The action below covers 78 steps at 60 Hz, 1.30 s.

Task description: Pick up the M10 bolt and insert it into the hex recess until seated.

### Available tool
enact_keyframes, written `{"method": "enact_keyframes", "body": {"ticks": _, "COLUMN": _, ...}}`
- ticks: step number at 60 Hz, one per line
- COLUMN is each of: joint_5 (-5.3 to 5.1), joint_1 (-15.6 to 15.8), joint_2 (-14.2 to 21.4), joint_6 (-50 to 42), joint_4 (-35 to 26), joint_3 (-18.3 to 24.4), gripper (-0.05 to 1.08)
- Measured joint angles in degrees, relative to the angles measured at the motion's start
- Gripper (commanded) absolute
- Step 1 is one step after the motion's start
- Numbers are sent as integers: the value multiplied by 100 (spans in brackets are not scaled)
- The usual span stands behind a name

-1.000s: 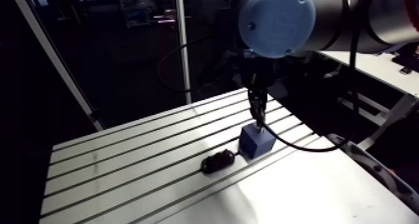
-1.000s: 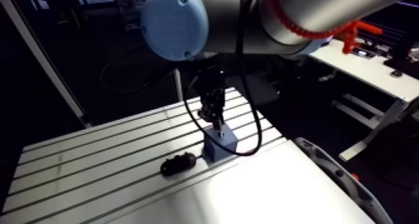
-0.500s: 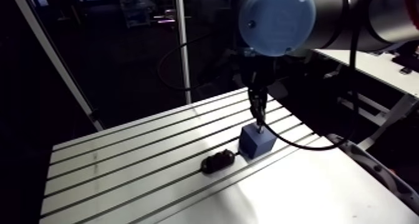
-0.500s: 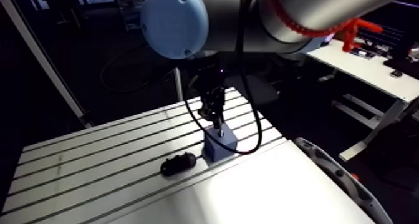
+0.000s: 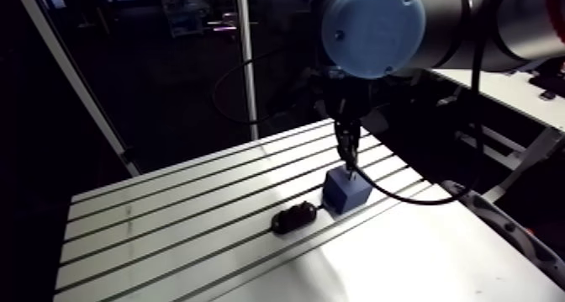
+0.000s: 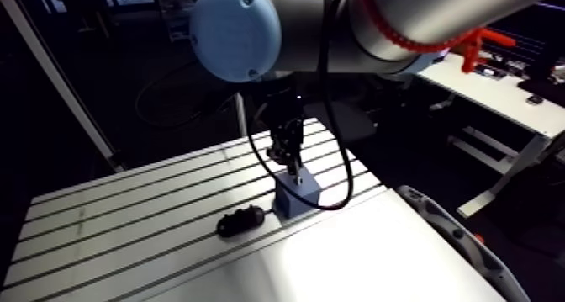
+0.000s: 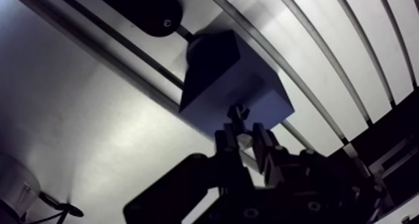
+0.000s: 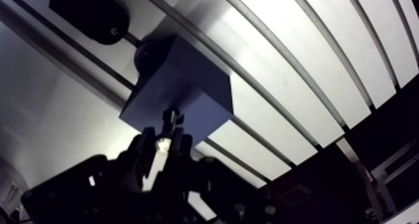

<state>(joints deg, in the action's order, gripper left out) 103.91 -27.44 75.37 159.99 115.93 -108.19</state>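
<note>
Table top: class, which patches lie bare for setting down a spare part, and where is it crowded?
Bare: the slotted table left of the black piece in the arm view, and the smooth strip nearer the camera. Crowded: at the blue block, where the gripper holds the bolt over it.

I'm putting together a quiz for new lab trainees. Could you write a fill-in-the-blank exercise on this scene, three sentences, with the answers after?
1. The tool is shut on a small ____.
2. The tool stands directly above the ____ block.
3. The dark object lies beside the block on the slotted ____.

Missing words: bolt; blue; table.
</note>
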Motion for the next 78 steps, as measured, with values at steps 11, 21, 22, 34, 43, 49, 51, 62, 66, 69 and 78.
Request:
{"method": "enact_keyframes", "body": {"ticks": 11, "joint_5": -4, "joint_1": 1, "joint_2": 3, "joint_6": -3, "joint_4": 11, "joint_3": -4, "gripper": 101}}
{"method": "enact_keyframes", "body": {"ticks": 21, "joint_5": -5, "joint_1": 1, "joint_2": 7, "joint_6": 3, "joint_4": 55, "joint_3": -4, "gripper": 101}}
{"method": "enact_keyframes", "body": {"ticks": 22, "joint_5": -6, "joint_1": 1, "joint_2": 8, "joint_6": 3, "joint_4": 59, "joint_3": -4, "gripper": 101}}
{"method": "enact_keyframes", "body": {"ticks": 34, "joint_5": 0, "joint_1": 1, "joint_2": 12, "joint_6": 7, "joint_4": 79, "joint_3": -1, "gripper": 101}}
{"method": "enact_keyframes", "body": {"ticks": 43, "joint_5": 2, "joint_1": 1, "joint_2": 12, "joint_6": 5, "joint_4": 81, "joint_3": -8, "gripper": 101}}
{"method": "enact_keyframes", "body": {"ticks": 49, "joint_5": 2, "joint_1": 2, "joint_2": 14, "joint_6": 4, "joint_4": 87, "joint_3": -19, "gripper": 101}}
{"method": "enact_keyframes", "body": {"ticks": 51, "joint_5": 2, "joint_1": 1, "joint_2": 14, "joint_6": 4, "joint_4": 91, "joint_3": -23, "gripper": 101}}
{"method": "enact_keyframes", "body": {"ticks": 62, "joint_5": 0, "joint_1": 1, "joint_2": 15, "joint_6": 3, "joint_4": 114, "joint_3": -49, "gripper": 101}}
{"method": "enact_keyframes", "body": {"ticks": 66, "joint_5": 1, "joint_1": 1, "joint_2": 15, "joint_6": 3, "joint_4": 119, "joint_3": -60, "gripper": 101}}
{"method": "enact_keyframes", "body": {"ticks": 69, "joint_5": 1, "joint_1": 1, "joint_2": 16, "joint_6": 3, "joint_4": 124, "joint_3": -66, "gripper": 101}}
{"method": "enact_keyframes", "body": {"ticks": 78, "joint_5": -1, "joint_1": 1, "joint_2": 17, "joint_6": 3, "joint_4": 164, "joint_3": -88, "gripper": 101}}
